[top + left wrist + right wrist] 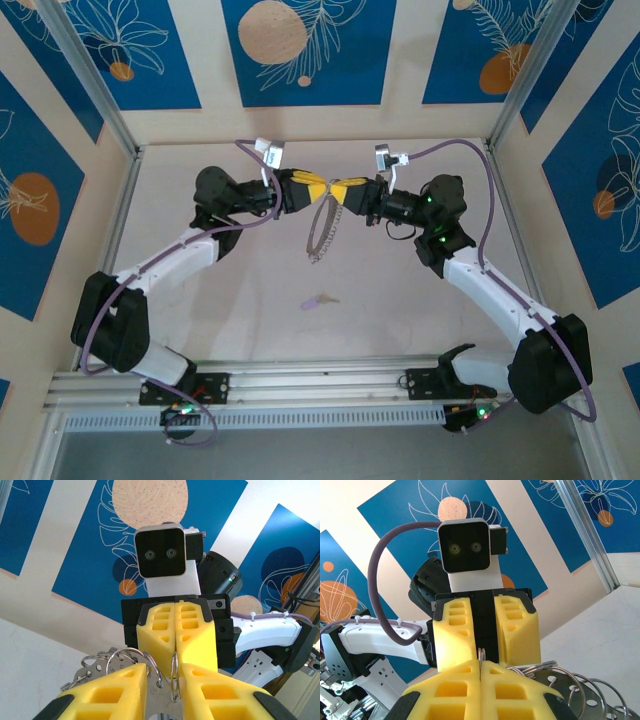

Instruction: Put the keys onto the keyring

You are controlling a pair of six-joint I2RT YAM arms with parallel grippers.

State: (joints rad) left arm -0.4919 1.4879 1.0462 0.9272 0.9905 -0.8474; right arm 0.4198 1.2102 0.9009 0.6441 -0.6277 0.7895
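Note:
The keyring (322, 237), a thin grey hoop fringed with small silver loops, hangs in mid-air where my two grippers meet nose to nose. My right gripper (480, 665) is shut on one small loop (481, 654) of the keyring (580, 696). My left gripper (164, 672) faces it, jaws a little apart, with the ring's grey band and a loop (174, 675) in the gap. In that view the right gripper (175, 652) shows pressed shut. The key (318, 300), lilac-headed, lies alone on the table below. From above, the left gripper (318, 188) and right gripper (350, 190) nearly touch.
Metal frame posts (125, 150) and blue-patterned walls (300, 50) bound the table on three sides. Purple cables (480, 215) loop off both arms. An aluminium rail (320, 378) runs along the near edge between the arm bases.

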